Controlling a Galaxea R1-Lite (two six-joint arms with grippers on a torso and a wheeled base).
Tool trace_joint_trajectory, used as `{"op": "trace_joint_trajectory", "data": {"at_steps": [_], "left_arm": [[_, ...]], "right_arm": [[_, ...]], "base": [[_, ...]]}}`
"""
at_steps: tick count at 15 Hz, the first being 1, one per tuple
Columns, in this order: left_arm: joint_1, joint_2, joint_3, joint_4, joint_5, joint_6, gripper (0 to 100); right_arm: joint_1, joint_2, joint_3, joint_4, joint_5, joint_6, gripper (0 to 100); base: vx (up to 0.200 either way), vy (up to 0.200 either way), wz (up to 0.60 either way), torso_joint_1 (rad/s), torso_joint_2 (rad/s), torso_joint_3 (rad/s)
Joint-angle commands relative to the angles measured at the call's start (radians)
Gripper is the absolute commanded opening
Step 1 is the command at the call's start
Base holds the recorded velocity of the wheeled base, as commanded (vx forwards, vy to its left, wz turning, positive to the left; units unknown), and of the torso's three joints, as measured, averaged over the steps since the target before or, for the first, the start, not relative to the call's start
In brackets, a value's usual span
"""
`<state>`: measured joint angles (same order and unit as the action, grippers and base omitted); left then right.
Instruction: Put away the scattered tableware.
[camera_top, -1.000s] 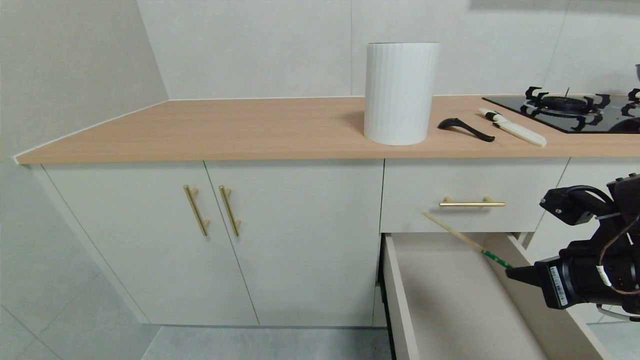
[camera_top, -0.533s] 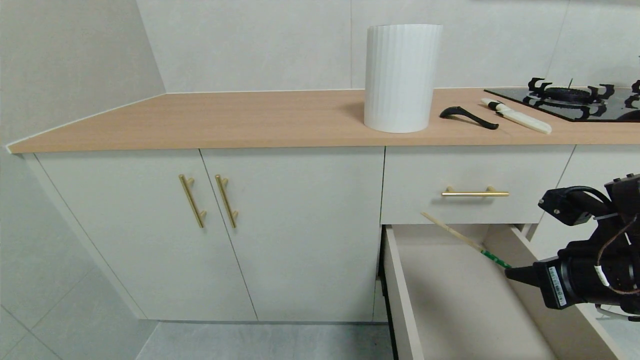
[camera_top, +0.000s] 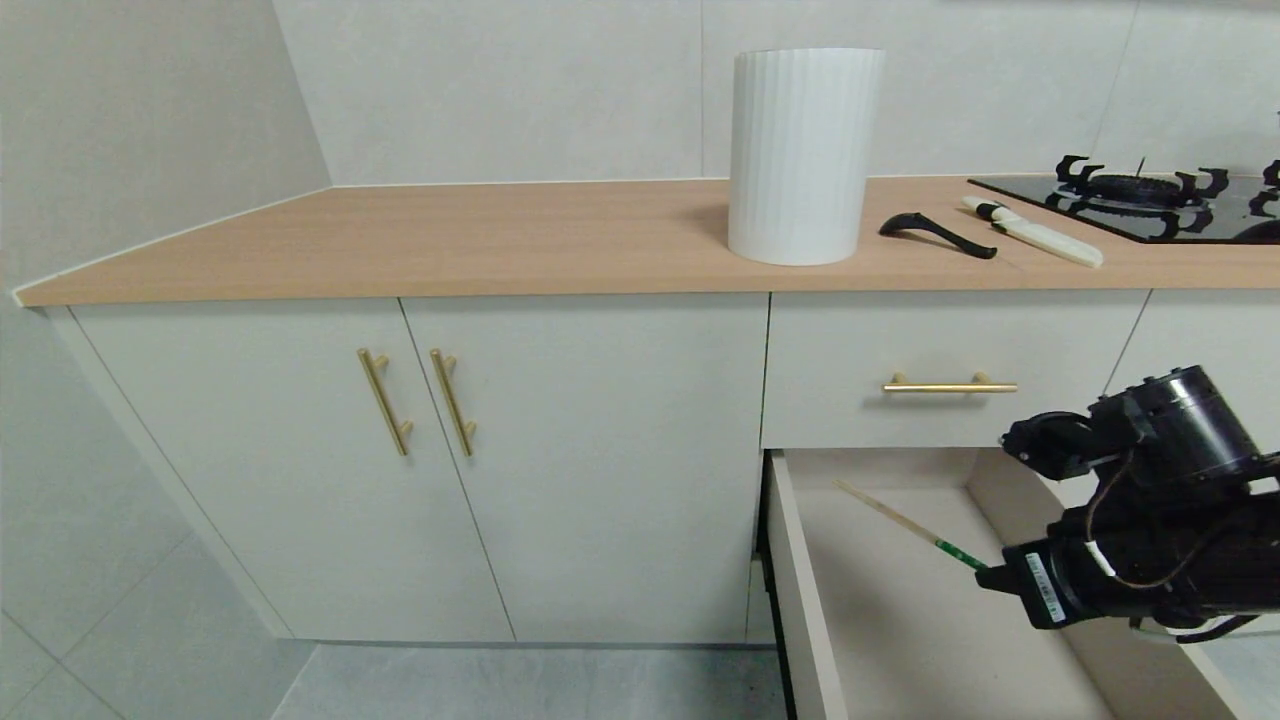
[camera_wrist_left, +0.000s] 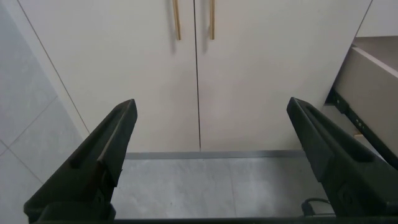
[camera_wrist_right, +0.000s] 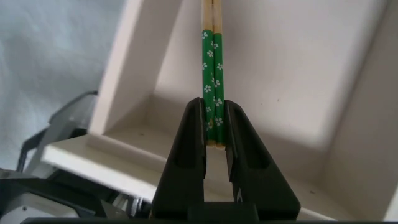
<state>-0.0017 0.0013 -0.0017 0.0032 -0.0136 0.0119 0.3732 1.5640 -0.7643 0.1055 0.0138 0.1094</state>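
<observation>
1. The bench (camera_top: 500, 240) holds a white canister (camera_top: 805, 155), a black utensil (camera_top: 935, 235) and a knife (camera_top: 1035, 240), both not yet stored.
2. The drawer (camera_top: 795, 560) below the bench stands pulled out.
3. The right jaws pinch the chopsticks (camera_top: 900, 520) and have dipped deeper into the drawer than a moment ago, so release looks close.
4. The left jaws gape wide and empty before the cupboard doors (camera_wrist_left: 199, 62).
5. The chopsticks slant low over the drawer floor.

On your right arm (camera_top: 1165, 520) you see matt black housings, round like short drums. A thin brown cable (camera_top: 1095, 500) loops along it, tied with a white band (camera_top: 1100, 560). A white label (camera_top: 1042, 600) with small print sits behind the right gripper (camera_top: 987, 568). The left gripper (camera_wrist_left: 211, 121) has black fingers (camera_wrist_left: 106, 155), flat wedges narrowing to the tips.
</observation>
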Motion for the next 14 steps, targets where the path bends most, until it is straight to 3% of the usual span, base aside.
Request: {"op": "trace_joint_trajectory", "data": {"at_steps": [1, 3, 9, 14], "left_arm": [[0.000, 0.000, 0.000, 0.000, 0.000, 0.000, 100], [0.000, 0.000, 0.000, 0.000, 0.000, 0.000, 100], [0.000, 0.000, 0.000, 0.000, 0.000, 0.000, 100], [0.000, 0.000, 0.000, 0.000, 0.000, 0.000, 100]], "right_arm": [[-0.002, 0.179, -0.046, -0.004, -0.002, 0.050, 0], [-0.002, 0.258, -0.069, -0.023, -0.003, 0.121, 0], [-0.004, 0.547, -0.030, -0.389, -0.110, 0.250, 0], [0.012, 0.616, 0.014, -0.432, -0.114, 0.245, 0]], "base": [[0.000, 0.000, 0.00, 0.000, 0.00, 0.000], [0.000, 0.000, 0.00, 0.000, 0.00, 0.000], [0.000, 0.000, 0.00, 0.000, 0.00, 0.000], [0.000, 0.000, 0.00, 0.000, 0.00, 0.000]]}}
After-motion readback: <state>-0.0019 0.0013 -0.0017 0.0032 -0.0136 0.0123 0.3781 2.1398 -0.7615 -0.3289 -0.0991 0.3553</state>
